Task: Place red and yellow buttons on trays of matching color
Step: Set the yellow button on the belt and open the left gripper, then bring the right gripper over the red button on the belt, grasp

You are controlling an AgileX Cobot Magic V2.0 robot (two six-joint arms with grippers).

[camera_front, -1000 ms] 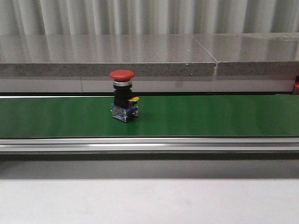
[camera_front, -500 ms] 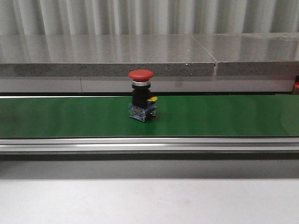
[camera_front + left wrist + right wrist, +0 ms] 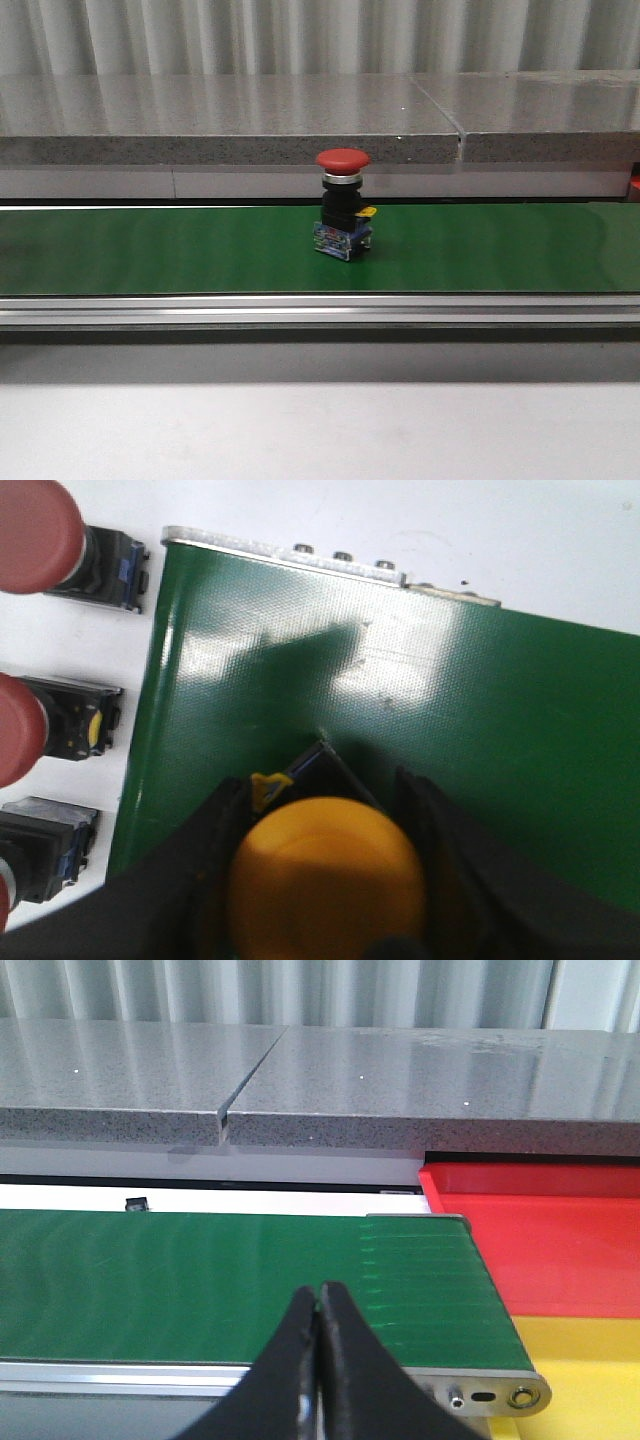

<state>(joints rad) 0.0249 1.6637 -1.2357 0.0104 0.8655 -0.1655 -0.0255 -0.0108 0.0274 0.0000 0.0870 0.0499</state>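
A red button (image 3: 343, 205) with a mushroom cap stands upright on the green belt (image 3: 150, 250), near the middle of the front view. My left gripper (image 3: 322, 798) is shut on a yellow button (image 3: 325, 880), holding it just above the belt's end (image 3: 400, 680). My right gripper (image 3: 318, 1298) is shut and empty, low over the belt's other end (image 3: 200, 1270). Beside that end lie the red tray (image 3: 540, 1230) and the yellow tray (image 3: 590, 1360). Neither gripper shows in the front view.
Three more red buttons (image 3: 30, 530) (image 3: 25, 740) (image 3: 40, 845) lie on the white table beside the belt's left end. A grey stone ledge (image 3: 300, 120) runs behind the belt. A metal rail (image 3: 320, 310) edges its front.
The red button has travelled to the right along the belt, from left of centre to about the middle of the front view.
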